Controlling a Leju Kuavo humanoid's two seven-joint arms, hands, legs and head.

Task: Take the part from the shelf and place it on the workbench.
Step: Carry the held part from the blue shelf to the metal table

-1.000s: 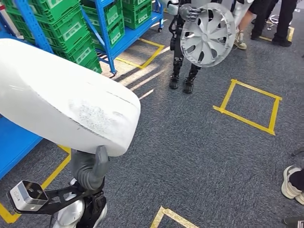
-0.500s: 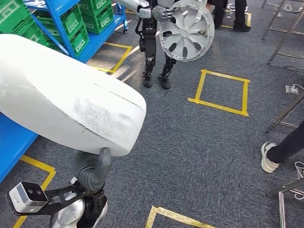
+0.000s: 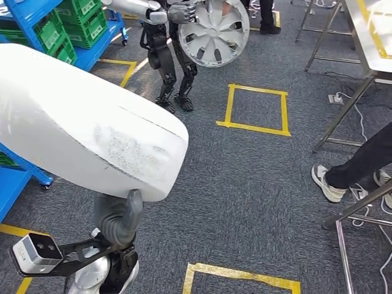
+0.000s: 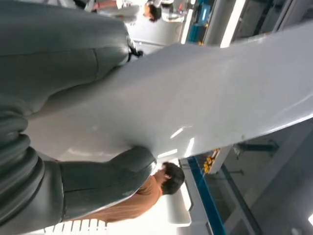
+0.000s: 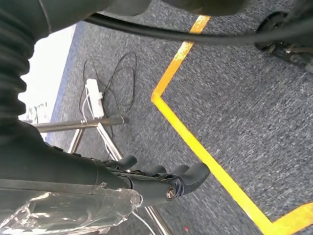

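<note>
A large white curved part [image 3: 83,122] fills the left of the head view. My left hand [image 3: 117,217] grips it from below, a grey thumb pressed against its underside. In the left wrist view the part [image 4: 191,98] lies clamped between the thumb [image 4: 107,181] and the fingers [image 4: 66,49]. My right hand [image 5: 158,178] hangs over the grey carpet, its fingers stretched out and holding nothing. The workbench [image 3: 370,30], a metal table with yellow tape on its top, stands at the far right.
Another robot [image 3: 171,55] carrying a silver wheel cover [image 3: 214,32] stands ahead. Blue shelving [image 3: 27,18] with green crates is at the far left. A person's legs [image 3: 356,168] and a metal frame [image 3: 351,214] are on the right. Yellow tape squares [image 3: 254,107] mark the carpet.
The camera has turned to the right: shelf, other robot and tape square slid left in the picture, and the workbench came into view. The white part stays held in my left hand.
</note>
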